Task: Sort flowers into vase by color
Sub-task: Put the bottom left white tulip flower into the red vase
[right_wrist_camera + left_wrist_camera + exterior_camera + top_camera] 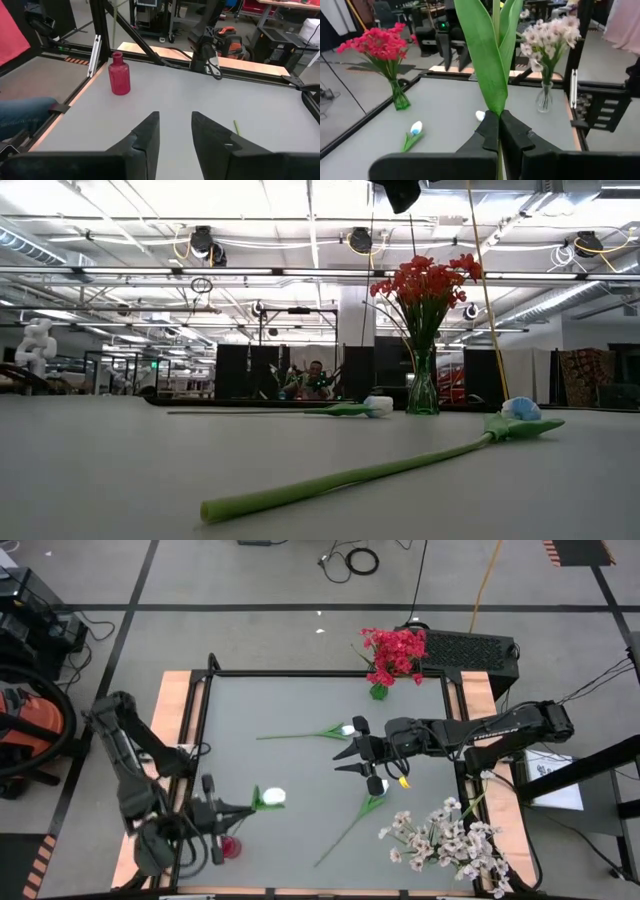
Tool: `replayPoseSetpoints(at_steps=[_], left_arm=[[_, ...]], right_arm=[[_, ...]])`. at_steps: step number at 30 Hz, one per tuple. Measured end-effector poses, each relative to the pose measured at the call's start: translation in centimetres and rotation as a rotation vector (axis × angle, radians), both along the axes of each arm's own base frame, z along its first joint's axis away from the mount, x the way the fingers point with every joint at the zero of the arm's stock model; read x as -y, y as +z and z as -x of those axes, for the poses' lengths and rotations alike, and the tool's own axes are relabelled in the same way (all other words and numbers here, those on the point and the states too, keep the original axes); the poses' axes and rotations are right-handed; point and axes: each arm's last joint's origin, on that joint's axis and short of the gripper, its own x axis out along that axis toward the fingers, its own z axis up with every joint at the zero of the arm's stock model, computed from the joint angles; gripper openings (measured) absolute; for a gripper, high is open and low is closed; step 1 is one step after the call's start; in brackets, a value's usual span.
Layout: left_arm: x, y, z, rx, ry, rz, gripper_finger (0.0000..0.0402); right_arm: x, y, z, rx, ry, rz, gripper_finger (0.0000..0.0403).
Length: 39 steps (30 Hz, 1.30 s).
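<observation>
Gripping white tulip (270, 797) near front-left edge — left gripper (243, 806) clamped; right gripper (356, 752) apart mid-table, open space around.

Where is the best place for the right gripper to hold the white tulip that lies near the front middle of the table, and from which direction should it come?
Probably the bare stem, from straight above, fingers across it. The tulip lies flat, bud under the right gripper, stem slanting toward the front edge. The stem is thin and clear of the pink spray; the bud looks easier to crush.
</observation>
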Motion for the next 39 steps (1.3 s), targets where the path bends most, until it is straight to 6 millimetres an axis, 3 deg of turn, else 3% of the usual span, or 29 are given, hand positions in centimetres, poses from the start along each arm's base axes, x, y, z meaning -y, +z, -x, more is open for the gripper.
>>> replayPoseSetpoints(at_steps=[8, 15, 23, 39], left_arm=[[3.1, -1.4, 2.7, 0.100, 0.039, -0.022, 0.0002], [3.6, -2.9, 5.1, 0.161, 0.053, -0.075, 0.0001], [3.4, -5.1, 5.4, 0.181, 0.061, -0.074, 0.0001], [2.8, -4.1, 5.9, 0.164, 0.043, -0.140, 0.0001]], right_arm=[[0.0, 0.0, 0.0, 0.003, 0.000, -0.001, 0.0105], [0.0, 0.1, 0.0, 0.007, -0.001, -0.001, 0.0105], [0.0, 0.1, 0.0, 0.006, -0.004, -0.013, 0.0105], [0.0, 0.1, 0.0, 0.008, -0.004, -0.013, 0.0105]])
